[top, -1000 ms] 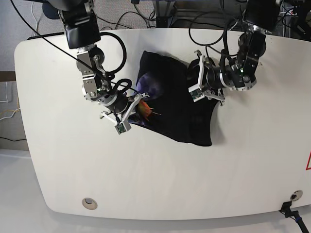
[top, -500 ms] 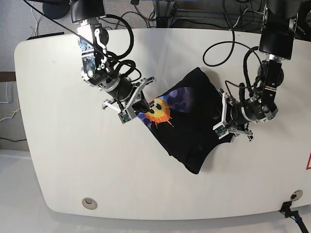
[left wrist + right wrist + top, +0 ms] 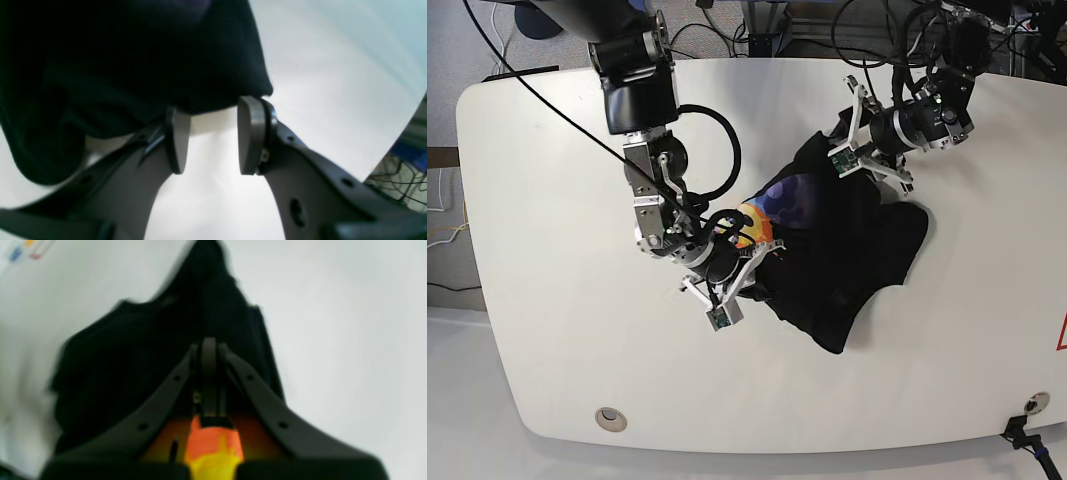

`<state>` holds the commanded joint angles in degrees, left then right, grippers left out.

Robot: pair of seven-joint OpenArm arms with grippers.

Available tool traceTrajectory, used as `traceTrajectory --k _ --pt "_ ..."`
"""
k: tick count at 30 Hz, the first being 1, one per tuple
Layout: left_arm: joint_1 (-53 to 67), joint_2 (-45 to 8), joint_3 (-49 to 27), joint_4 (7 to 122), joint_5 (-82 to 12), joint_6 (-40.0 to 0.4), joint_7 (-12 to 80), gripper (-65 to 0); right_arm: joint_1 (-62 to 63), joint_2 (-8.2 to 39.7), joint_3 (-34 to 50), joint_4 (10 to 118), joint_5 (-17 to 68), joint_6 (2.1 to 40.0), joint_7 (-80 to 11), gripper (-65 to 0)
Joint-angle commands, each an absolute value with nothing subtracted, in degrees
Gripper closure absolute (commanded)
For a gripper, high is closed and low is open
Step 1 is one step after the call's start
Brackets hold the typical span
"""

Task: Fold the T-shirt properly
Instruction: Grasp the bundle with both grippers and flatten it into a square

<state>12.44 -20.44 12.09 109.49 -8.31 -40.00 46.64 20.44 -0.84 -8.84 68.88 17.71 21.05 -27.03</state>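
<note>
T-shirt (image 3: 847, 240) sits bunched in the centre-right of the base view on the white table (image 3: 557, 340), black, crumpled, nowhere near flat; sun print (image 3: 752, 222) with purple-blue patch showing at its left edge. Judged soft, limp, light: it will sag and drape from any pinch point, no stiffness to hold a fold, and layers likely slide over each other on the smooth table. Best holds would be hems, shoulder seams or sleeve edges, where the cloth is doubled and a pinch takes one layer cleanly; grabbing mid-panel risks catching several layers at once.

Right end effector (image 3: 732, 270), centre-left of the base view, is closed, its fingertips over the T-shirt's plain black cloth beyond the printed part. Left end effector (image 3: 867, 150), upper right of the base view, sits at the shirt's upper edge.

Right wrist view gives what the base view hides: fingers pressed together with no gap, orange-yellow print (image 3: 213, 446) visible low between the arms, black cloth spreading up and away toward the top of the frame. Blurred, so fabric detail is lost.

Left wrist view shows the left end effector (image 3: 211, 136) with jaws apart at a moderate gap, bare table between the pads, black cloth edge (image 3: 230, 96) just above the fingertips, touching or just past them; nothing clamped. Base view can't settle that gap. Only the base view shows the whole heap's outline and both arms relative to it.
</note>
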Motion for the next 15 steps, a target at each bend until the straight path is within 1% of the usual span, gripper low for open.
traceTrajectory --k 1,3,7,11,13,15 --pt "12.44 -20.44 12.35 109.32 -8.31 -40.0 46.64 -21.1 20.79 -0.66 -9.36 66.77 17.71 21.14 -25.54 0.0" --pt "12.18 -20.44 12.44 108.09 -8.31 -40.0 46.64 -21.1 20.62 1.19 -9.63 63.87 17.71 21.14 -22.37 0.0" --pt "7.78 -20.79 12.53 104.13 -8.22 -40.0 46.46 -21.1 17.63 5.14 -9.45 63.25 17.71 21.05 -20.62 0.0" --pt "1.36 -22.11 12.53 96.75 -8.22 -40.0 46.46 -21.1 10.86 8.92 -9.19 70.64 18.07 20.79 -20.97 0.0" --pt "-1.01 -22.2 12.53 93.67 -8.22 -40.0 45.23 -21.1 7.08 9.71 -9.1 74.77 18.15 20.7 -21.14 0.0" --pt "-2.33 -22.29 12.53 91.12 -8.22 -40.0 43.12 -21.1 4.09 9.71 -7.96 78.37 17.89 20.7 -23.34 0.0"
